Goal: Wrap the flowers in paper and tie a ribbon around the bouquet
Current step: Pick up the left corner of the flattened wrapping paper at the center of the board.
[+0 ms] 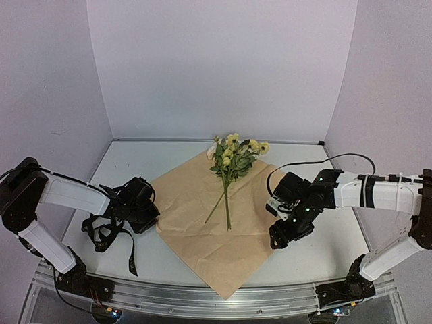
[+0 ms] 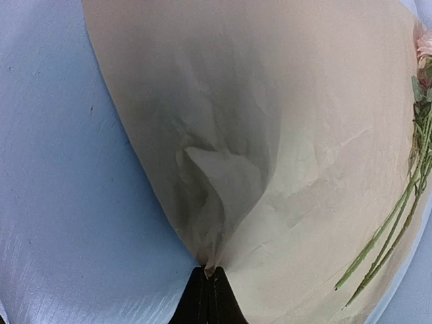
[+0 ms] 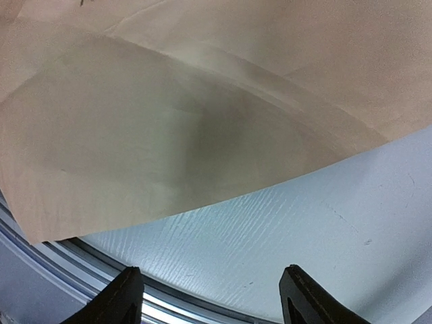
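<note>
The paper (image 1: 202, 223) lies tan side up as a diamond on the table, with the flowers (image 1: 233, 158) across its far half, stems pointing toward me. My left gripper (image 1: 155, 219) is at the paper's left corner. In the left wrist view it (image 2: 209, 273) is shut on that corner, and the paper (image 2: 270, 135) puckers up from the pinch, with the flower stems (image 2: 391, 229) at the right. My right gripper (image 1: 275, 241) hovers at the paper's right edge. In the right wrist view it (image 3: 212, 297) is open and empty, just short of the paper's edge (image 3: 169, 135). A black tangle that looks like the ribbon (image 1: 101, 233) lies under the left arm.
White walls close the table in at the back and both sides. A metal rail (image 1: 202, 297) runs along the near edge, and the paper's near corner reaches over it. A black cable (image 1: 317, 160) loops above the right arm.
</note>
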`<state>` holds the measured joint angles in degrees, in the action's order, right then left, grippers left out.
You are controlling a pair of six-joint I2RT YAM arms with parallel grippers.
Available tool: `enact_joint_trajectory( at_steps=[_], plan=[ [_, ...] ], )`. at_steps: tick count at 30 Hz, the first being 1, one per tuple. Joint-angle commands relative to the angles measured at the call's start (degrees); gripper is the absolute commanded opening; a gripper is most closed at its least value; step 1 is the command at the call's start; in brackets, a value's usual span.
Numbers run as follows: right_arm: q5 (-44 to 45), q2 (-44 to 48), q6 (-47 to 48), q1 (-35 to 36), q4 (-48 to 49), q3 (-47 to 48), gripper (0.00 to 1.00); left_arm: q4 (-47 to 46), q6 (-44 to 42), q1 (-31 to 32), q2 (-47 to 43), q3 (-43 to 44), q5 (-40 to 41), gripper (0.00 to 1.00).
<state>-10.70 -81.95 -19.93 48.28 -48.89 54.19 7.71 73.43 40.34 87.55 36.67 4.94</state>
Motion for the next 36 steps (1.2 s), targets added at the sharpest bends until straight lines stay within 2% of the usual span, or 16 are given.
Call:
enact_joint_trajectory(
  at_steps=[1,9,12,15,17,20,23,26,36],
  plan=[
    [2.67,2.86,8.64,5.66,1.62,-0.15,0.73,3.11,-1.05,-0.24,-1.44,1.2,2.39,0.0],
    [6.02,0.45,18.77,17.03,8.8,0.01,0.78,6.17,-2.85,-0.26,-3.69,2.55,1.49,0.0],
    [11.05,-4.51,17.18,18.49,9.19,5.02,0.77,6.37,-2.96,-0.26,-4.33,2.38,1.1,0.0],
    [17.29,-12.06,13.43,18.61,8.46,13.85,0.73,6.53,-2.95,-0.26,-4.92,2.11,1.02,0.0],
    [19.13,-17.27,11.4,18.61,6.87,19.97,0.68,6.61,-2.94,-0.26,-5.21,1.9,1.01,0.0],
    [16.51,-23.09,8.97,18.58,6.7,26.15,0.43,6.7,-3.25,-0.26,-5.45,1.89,0.66,0.0],
    [11.93,-28.35,6.98,18.52,6.7,31.62,0.26,6.58,-3.63,-0.25,-5.46,1.82,-0.08,0.0],
    [9.2,-32.83,5.64,18.46,6.7,35.13,0.16,6.46,-3.85,-0.26,-5.53,1.61,-0.63,0.0],
    [7.44,-42.8,-0.43,16.58,8.67,40.54,0.14,7.81,-4.14,-0.3,-8.54,1.13,-0.9,0.0]
  ],
)
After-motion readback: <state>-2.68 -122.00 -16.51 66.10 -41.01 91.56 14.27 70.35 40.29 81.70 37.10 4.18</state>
